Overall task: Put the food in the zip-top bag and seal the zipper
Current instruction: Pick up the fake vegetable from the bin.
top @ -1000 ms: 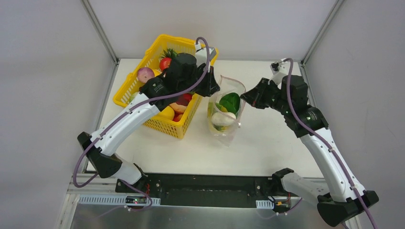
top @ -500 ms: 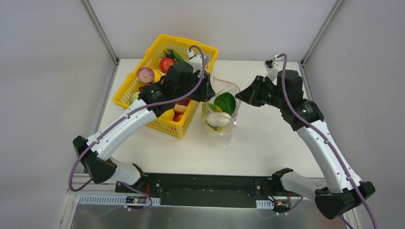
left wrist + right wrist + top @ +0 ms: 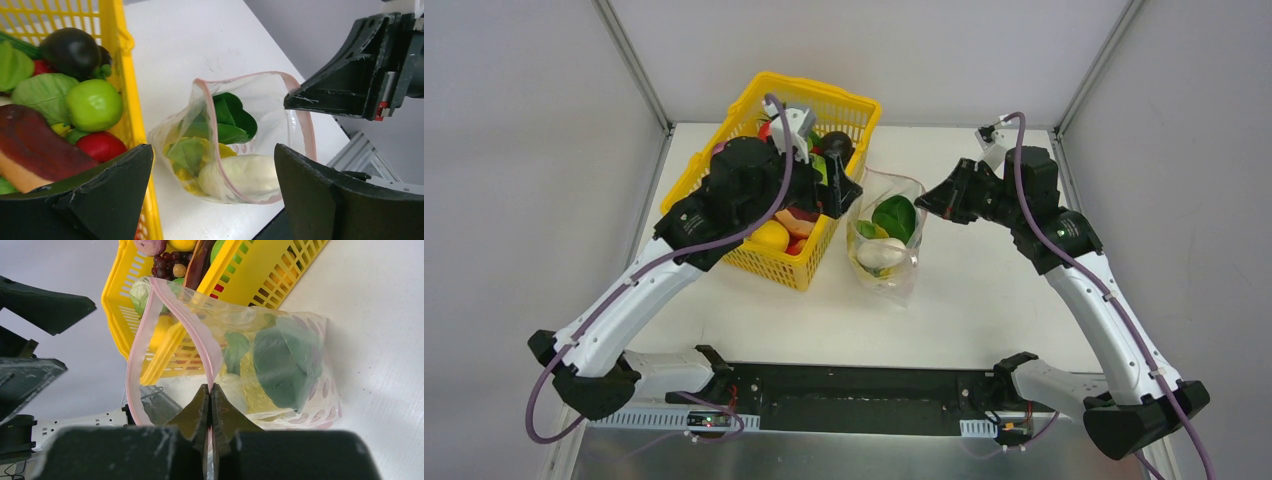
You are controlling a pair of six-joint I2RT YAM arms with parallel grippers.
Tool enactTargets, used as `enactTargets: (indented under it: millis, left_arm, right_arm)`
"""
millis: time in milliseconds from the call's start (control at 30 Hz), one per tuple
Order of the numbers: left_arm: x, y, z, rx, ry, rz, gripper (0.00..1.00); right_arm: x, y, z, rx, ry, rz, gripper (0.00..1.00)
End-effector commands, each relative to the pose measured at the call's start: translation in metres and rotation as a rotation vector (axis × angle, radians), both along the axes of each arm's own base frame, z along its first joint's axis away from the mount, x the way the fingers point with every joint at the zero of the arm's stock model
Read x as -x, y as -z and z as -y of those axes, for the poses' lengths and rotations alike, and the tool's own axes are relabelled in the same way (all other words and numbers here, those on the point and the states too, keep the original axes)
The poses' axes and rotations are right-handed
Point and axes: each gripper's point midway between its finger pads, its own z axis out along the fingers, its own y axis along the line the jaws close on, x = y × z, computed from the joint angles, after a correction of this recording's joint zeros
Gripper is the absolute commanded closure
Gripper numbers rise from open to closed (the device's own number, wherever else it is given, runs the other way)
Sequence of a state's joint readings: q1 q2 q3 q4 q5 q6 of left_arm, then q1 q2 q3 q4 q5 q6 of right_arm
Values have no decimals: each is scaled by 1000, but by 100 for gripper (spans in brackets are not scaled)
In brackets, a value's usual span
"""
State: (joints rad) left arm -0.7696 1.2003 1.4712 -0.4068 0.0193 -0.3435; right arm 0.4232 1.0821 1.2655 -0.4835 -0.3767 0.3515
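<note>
The zip-top bag (image 3: pixel 886 238) stands mouth-up just right of the basket. It holds a white radish (image 3: pixel 247 175), dark green leaves (image 3: pixel 231 119) and a yellow cabbage (image 3: pixel 187 156). Its pink zipper (image 3: pixel 182 315) rings the wide mouth. My right gripper (image 3: pixel 210 388) is shut on the zipper strip at the bag's right rim, also visible from above (image 3: pixel 931 199). My left gripper (image 3: pixel 212 150) is open, its jaws wide apart with nothing between them. It hangs over the basket's right wall (image 3: pixel 842 192), looking down at the bag.
The yellow mesh basket (image 3: pixel 824 98) sits at the back left with more food: a green lime (image 3: pixel 94 104), a red fruit (image 3: pixel 101 146), a dark purple piece (image 3: pixel 72 47) and a brown-red one (image 3: pixel 40 145). Grey walls close in the table.
My left gripper opened and drew back left over the basket, away from the bag's left rim. The right gripper kept its hold; the bag settled slightly lower.
</note>
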Motion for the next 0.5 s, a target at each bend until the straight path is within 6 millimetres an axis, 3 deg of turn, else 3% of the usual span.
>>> enactTargets:
  millis: [0,267,467]
  left_arm:
    - [-13,2,-49,-94,-176,61,2]
    - [-54,47,-127,-221,-469,-30,1]
    - [-94,48,-184,-303,-699,-23,1]
  right_arm:
    - [6,-29,-3,-72,-23,88,98]
    - [11,-26,-6,-109,-35,79,97]
    - [14,-25,-7,-124,-46,71,97]
